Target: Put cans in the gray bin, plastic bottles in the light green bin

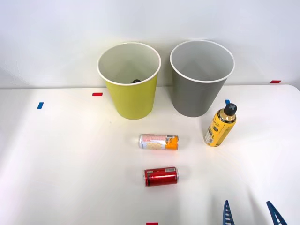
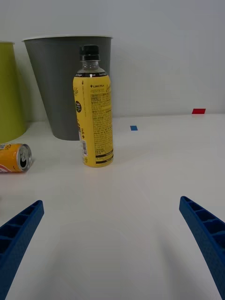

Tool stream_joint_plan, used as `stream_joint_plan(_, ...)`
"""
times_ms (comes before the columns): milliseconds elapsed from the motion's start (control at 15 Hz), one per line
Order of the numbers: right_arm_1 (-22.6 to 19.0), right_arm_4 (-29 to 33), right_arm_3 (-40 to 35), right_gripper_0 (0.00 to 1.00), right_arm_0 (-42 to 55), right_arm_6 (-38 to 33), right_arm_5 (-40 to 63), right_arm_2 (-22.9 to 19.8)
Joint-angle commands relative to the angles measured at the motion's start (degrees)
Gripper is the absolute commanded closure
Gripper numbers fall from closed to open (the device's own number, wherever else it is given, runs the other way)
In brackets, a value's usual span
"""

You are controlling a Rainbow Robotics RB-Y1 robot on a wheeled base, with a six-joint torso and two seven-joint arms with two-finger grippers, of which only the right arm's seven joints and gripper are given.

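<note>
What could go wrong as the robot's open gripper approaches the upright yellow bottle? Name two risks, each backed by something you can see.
1. The yellow bottle stands tall and narrow; a glancing touch from the open right gripper might tip it over.
2. It stands right in front of the gray bin, while its proper light green bin sits further left, so a wrong-bin drop seems possible.

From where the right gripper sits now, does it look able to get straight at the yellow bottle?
Probably yes. The right gripper is open and faces the upright yellow bottle across bare table. The orange can lies off to one side and the gray bin stands behind the bottle, so neither blocks the approach.
</note>
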Motion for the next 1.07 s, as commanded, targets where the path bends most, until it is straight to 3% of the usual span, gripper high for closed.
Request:
stream_joint_plan(67, 0.0, 0.0, 0.0, 0.00, 0.0, 0.0, 0.0, 0.0)
stream_joint_plan(1067, 0.0, 0.0, 0.0, 0.00, 0.0, 0.0, 0.0, 0.0)
